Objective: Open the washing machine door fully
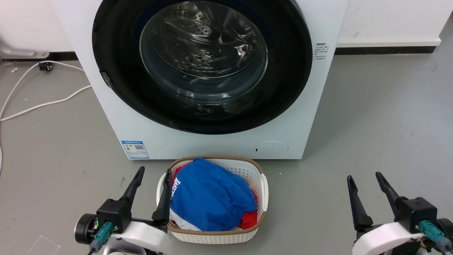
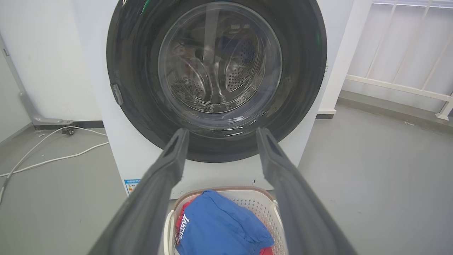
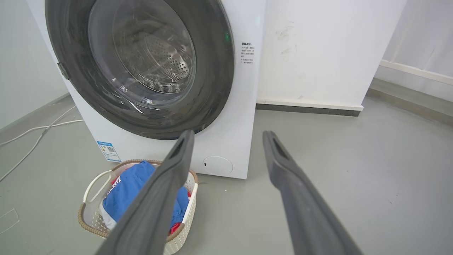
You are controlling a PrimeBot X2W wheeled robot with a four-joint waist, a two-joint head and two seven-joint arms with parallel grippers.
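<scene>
Both grippers open and empty, door shut ahead.
My left gripper (image 1: 155, 170) is at the laundry basket (image 1: 264, 184), its inner finger overlapping the basket's left rim. My right gripper (image 1: 363, 175) is well off to the right, over the floor (image 1: 371, 117). Behind the basket, the washing machine door (image 1: 293, 71) sits closed, flush against the washer (image 1: 141, 131).

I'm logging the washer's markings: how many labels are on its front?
2: a blue label low on the left, and small black print right of the washing machine door. More may sit above the frame.
</scene>
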